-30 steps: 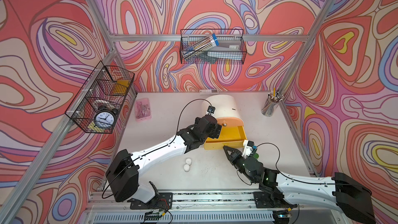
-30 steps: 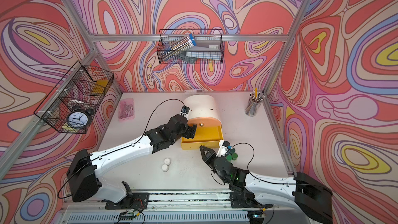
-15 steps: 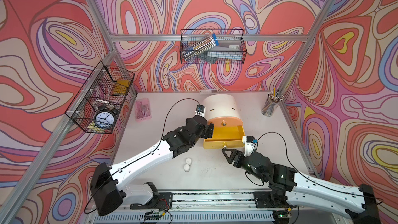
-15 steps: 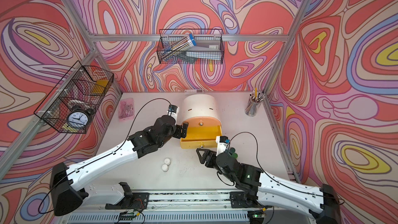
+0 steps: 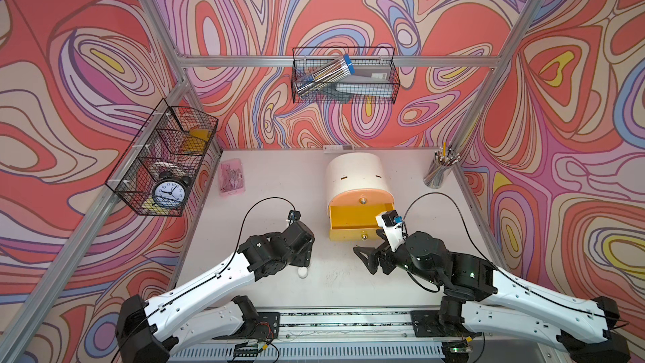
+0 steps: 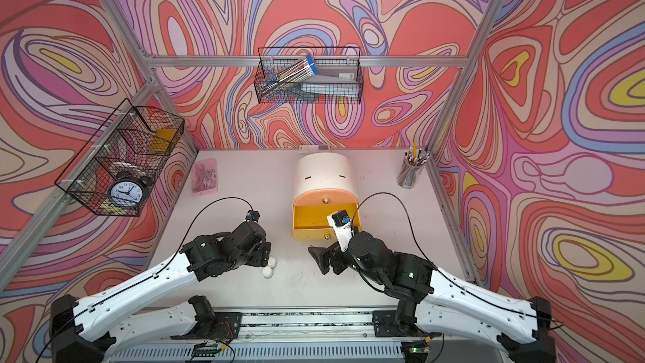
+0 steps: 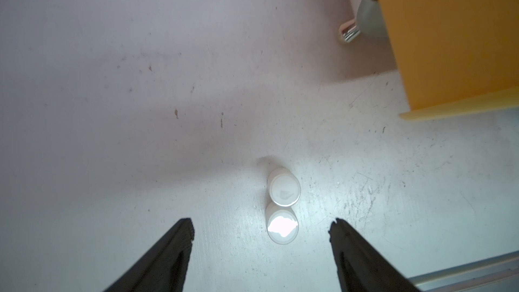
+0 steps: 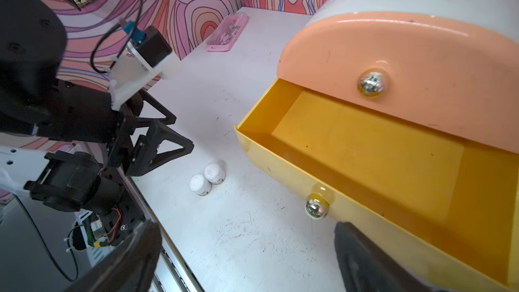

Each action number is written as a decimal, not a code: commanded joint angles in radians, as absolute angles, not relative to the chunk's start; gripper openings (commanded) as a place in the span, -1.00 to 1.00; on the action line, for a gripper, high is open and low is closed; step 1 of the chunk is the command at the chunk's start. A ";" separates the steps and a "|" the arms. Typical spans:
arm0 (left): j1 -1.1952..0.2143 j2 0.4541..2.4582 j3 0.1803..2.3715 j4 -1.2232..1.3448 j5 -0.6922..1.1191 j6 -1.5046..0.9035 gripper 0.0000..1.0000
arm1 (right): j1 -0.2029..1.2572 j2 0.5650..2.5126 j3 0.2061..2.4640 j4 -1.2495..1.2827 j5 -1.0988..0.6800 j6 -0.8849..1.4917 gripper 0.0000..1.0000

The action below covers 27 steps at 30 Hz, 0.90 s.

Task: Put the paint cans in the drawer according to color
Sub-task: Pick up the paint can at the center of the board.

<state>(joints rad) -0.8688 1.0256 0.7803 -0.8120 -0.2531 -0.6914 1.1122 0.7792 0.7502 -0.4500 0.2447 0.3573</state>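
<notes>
- Twin arms, the left arm (image 5: 209,279) and the right arm (image 5: 523,295), wear glossy white shells dotted with small dark screw holes. Black mounts bolt them to the silver base rail (image 5: 349,319).
- Their joints are chunky black housings. Up from the rail, a green light (image 5: 472,275) glows on one housing of the right arm.
- Farthest from the rail, the left gripper (image 8: 184,133) and right gripper (image 5: 363,260) end in black, open-framed triangular fingers (image 7: 165,262).
- Each wrist bears a small black camera (image 5: 389,219) on a white bracket with a blue plug, trailing a thin looping black cable (image 5: 432,195).
- A small circuit board (image 8: 97,228) with red wires sits beside the rail.
</notes>
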 commanded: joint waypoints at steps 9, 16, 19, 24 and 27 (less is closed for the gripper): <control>-0.858 1.275 0.739 -0.620 -0.146 -0.715 0.42 | 1.117 0.665 0.656 -0.406 0.193 0.261 0.96; -0.858 1.401 0.759 -0.580 -0.149 -0.695 0.13 | 1.117 0.629 0.626 -0.356 0.050 0.249 0.97; -0.858 1.430 0.758 -0.581 -0.166 -0.687 -0.09 | 1.117 0.621 0.620 -0.363 0.068 0.253 0.97; -0.857 1.454 0.753 -0.556 -0.185 -0.680 -0.26 | 1.117 0.611 0.620 -0.365 0.081 0.253 0.96; -0.858 1.448 0.749 -0.550 -0.201 -0.684 -0.50 | 1.117 0.610 0.620 -0.369 0.088 0.255 0.96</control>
